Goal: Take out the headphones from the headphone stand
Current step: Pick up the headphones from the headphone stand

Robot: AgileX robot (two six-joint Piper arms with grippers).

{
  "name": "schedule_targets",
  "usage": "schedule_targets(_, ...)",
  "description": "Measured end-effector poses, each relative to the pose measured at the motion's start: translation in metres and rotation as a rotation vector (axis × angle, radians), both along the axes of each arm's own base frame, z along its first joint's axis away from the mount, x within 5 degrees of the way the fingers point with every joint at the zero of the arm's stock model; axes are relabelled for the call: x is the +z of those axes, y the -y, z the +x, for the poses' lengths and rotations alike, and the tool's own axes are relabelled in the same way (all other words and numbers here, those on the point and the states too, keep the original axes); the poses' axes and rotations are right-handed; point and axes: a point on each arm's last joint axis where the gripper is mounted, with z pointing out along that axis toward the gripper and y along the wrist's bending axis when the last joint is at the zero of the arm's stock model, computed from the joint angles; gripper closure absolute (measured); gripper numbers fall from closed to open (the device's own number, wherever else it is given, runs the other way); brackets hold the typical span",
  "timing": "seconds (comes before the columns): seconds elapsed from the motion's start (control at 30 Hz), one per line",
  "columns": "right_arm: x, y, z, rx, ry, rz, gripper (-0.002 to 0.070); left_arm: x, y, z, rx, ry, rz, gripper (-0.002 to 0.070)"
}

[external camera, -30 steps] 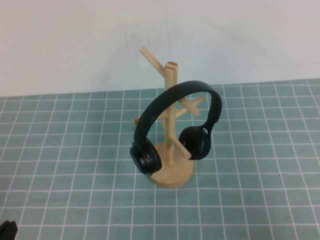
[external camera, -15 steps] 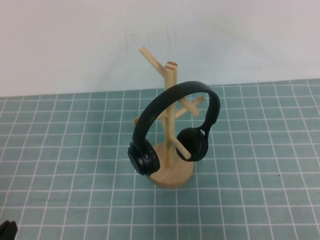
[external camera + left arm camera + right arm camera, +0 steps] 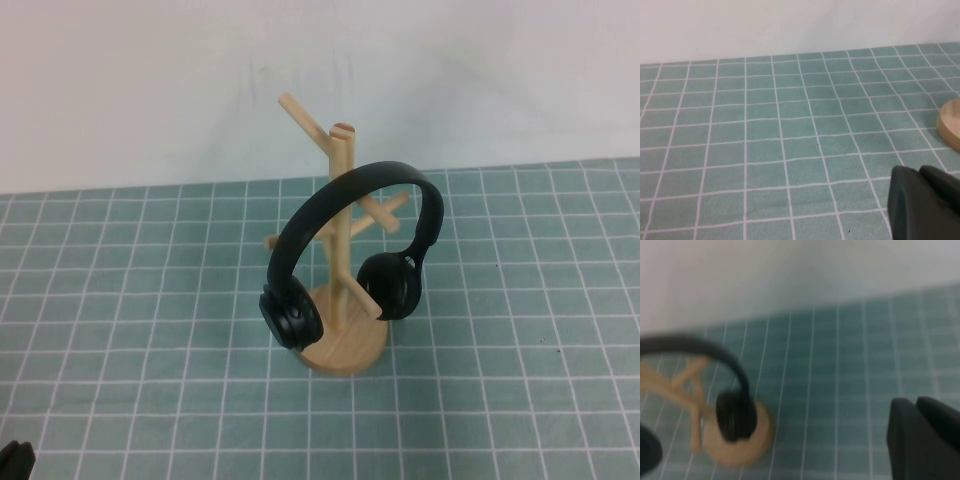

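Observation:
The black headphones (image 3: pixel 291 315) hang on the wooden headphone stand (image 3: pixel 343 255) in the middle of the high view, headband over an upper peg, one ear cup on each side of the pole. In the right wrist view, the headphones (image 3: pixel 735 416) and headphone stand (image 3: pixel 690 390) show off to one side, well away from my right gripper (image 3: pixel 916 402), which is shut and empty. My left gripper (image 3: pixel 917 171) is shut on nothing, low over the mat, short of the stand's round base (image 3: pixel 952 131). Only its dark edge (image 3: pixel 15 460) shows at the high view's near left corner.
A green mat with a white grid (image 3: pixel 520 330) covers the table. A white wall (image 3: pixel 150 90) rises behind it. The stand's upper pegs (image 3: pixel 300 115) stick out in different directions.
The headphones sway very slightly on the stand, then return to where they were. The right arm is moving; the left arm stays still.

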Motion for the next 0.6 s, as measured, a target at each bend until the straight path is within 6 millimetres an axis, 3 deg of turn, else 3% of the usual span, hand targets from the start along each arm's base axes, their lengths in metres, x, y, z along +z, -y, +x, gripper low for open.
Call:
schedule_targets(0.2, -0.041, -0.038, 0.039, 0.297, -0.037, -0.189, 0.0643, 0.000, 0.000, 0.000, 0.000, 0.000, 0.000, 0.0680)
schedule_targets(0.27, -0.048, -0.052, 0.047, 0.345, 0.011, -0.244, 0.0576, 0.000, 0.000, 0.000, 0.000, 0.000, 0.000, 0.0680)
schedule_targets(0.43, -0.051, -0.080, 0.066, 0.326, 0.238, -0.409, 0.0293, 0.000, 0.000, 0.000, 0.000, 0.000, 0.000, 0.0680)
schedule_targets(0.5, -0.052, -0.090, 0.069, 0.322, 0.317, -0.476, 0.0238, 0.000, 0.000, 0.000, 0.000, 0.000, 0.000, 0.0680)
schedule_targets(0.6, -0.053, -0.105, 0.073, 0.311, 0.418, -0.552, 0.0227, 0.000, 0.000, 0.000, 0.000, 0.000, 0.000, 0.0680)
